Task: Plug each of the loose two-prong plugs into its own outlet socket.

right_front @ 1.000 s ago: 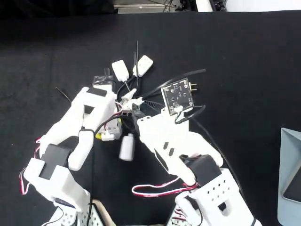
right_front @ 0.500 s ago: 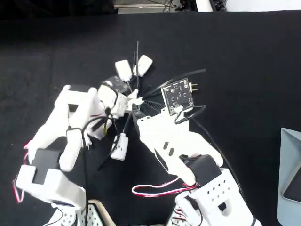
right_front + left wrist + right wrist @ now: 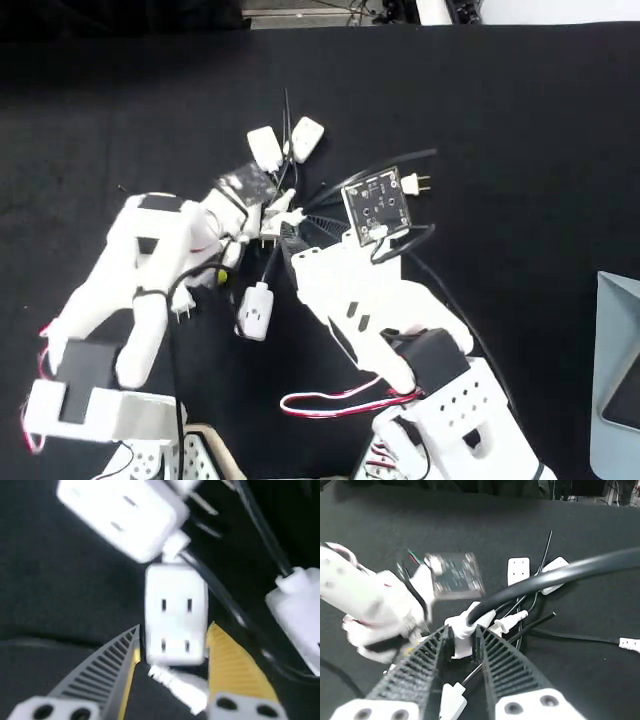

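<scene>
Left hand (image 3: 173, 629) swivelled, straddling socket (image 3: 176, 605), right hand (image 3: 463, 630) gripping plug (image 3: 465, 621)

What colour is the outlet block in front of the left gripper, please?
White; the outlet block shows best in the left wrist view.

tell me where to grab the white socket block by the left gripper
Take the white rectangular socket block across its two flat, parallel long sides, coming down onto its slotted face. The open left gripper straddles its near end.

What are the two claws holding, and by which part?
The right gripper pinches a white plug by its body. The left gripper straddles a socket, open, not gripping.
</scene>
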